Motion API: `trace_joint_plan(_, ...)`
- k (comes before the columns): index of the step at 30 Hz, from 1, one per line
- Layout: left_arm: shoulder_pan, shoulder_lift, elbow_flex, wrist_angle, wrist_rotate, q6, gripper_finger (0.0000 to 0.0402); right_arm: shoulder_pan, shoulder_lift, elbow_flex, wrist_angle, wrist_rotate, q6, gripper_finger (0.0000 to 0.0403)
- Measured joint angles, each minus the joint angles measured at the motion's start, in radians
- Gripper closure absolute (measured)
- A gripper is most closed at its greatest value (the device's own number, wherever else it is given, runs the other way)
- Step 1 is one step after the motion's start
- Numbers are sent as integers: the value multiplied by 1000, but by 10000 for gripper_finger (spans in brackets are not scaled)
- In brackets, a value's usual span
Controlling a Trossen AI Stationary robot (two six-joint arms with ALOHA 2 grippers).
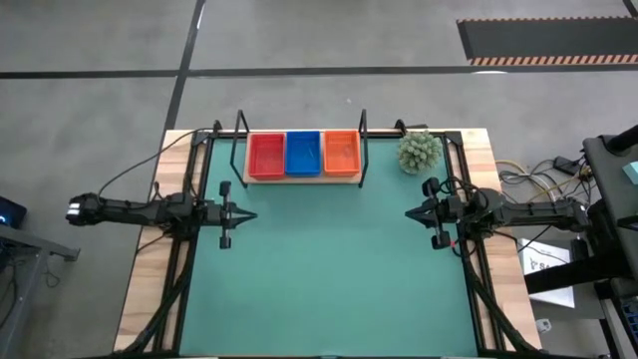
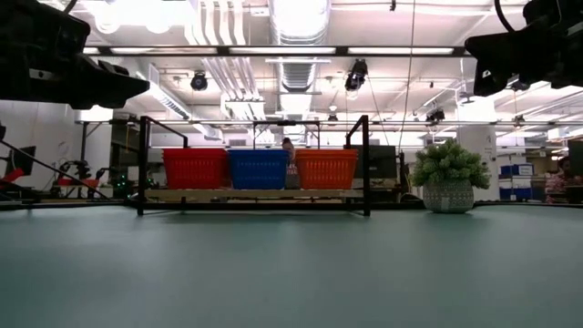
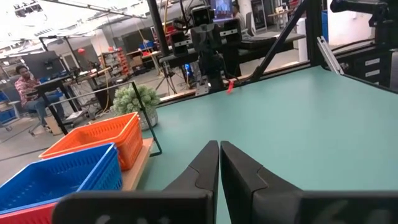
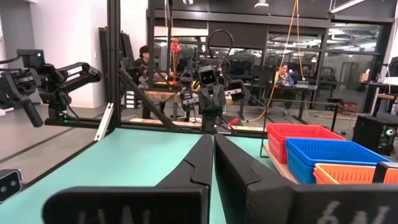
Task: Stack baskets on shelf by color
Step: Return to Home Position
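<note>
Green surface (image 1: pixel 329 269) is bare along the near edge & through the middle, w/ light wood strips down both side edges. Halfway back, left arm (image 1: pixel 150 211) reaches in over the left edge & right arm (image 1: pixel 518 211) over the right edge. Both are held above the surface, tips facing each other, well apart. Left jaws are pressed together w/ nothing btwn them; right jaws same, closed tight & empty.

At approx the middle of the far edge stands the shelf (image 1: pixel 299 180), a pale wood board w/ thin black upright frames at both ends. On it are 3 lots side by side, touching: red baskets (image 1: pixel 266 155) at its left end, blue baskets (image 1: pixel 303 153) in the middle, orange baskets (image 1: pixel 341 152) at its right end. Walls are mesh, and tops sit level in the low view. Can't count how many are nested in each lot.

A small potted plant (image 1: pixel 420 151) sits just beside the shelf's right frame, nr the far right corner. Beyond: grey concrete floor, a striped mat (image 1: pixel 548 40), and a workshop w/ ceiling ducts, strip lights & desks. A seated person (image 3: pixel 28 84) is far off.
</note>
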Motion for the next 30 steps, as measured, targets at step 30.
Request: trace_joint_plan(30,0,32,-1,0,0,0,402,0,0,0,0,0,0,394)
